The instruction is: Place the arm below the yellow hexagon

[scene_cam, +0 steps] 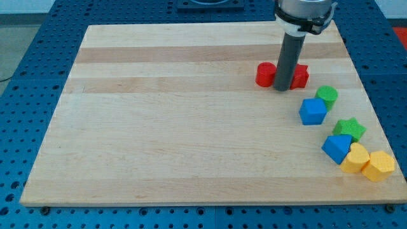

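My desk (191, 127) is pale wood with lengthwise grain bands, smooth with a soft sheen. Under it I see a blue perforated metal base (38, 51), matt. The rod (289, 60) looks matt dark grey. The yellow hexagon (379, 166) near the desk's bottom right corner looks like matt plastic.

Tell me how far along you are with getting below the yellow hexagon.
Nothing looks done yet. My tip sits between the two red blocks, near the view's top. The yellow hexagon lies far off at the view's bottom right, beside another yellow block. Still left: travelling down past the blue and green blocks to below it.
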{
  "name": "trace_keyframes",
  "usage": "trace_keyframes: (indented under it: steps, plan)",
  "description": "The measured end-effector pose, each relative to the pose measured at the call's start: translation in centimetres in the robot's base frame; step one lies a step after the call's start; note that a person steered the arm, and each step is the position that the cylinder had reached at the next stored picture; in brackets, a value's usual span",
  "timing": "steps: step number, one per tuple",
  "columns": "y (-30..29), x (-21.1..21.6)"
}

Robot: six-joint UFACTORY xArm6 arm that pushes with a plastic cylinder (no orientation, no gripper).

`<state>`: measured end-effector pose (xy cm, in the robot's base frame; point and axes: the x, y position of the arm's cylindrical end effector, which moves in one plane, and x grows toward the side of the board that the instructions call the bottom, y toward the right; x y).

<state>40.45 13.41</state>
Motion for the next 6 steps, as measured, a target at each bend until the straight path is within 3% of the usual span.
trace_keyframes:
  steps: [3,5,6]
  plan:
    - [-4.6,12.7]
    - [0.6,20.7]
    - [5.4,21.4]
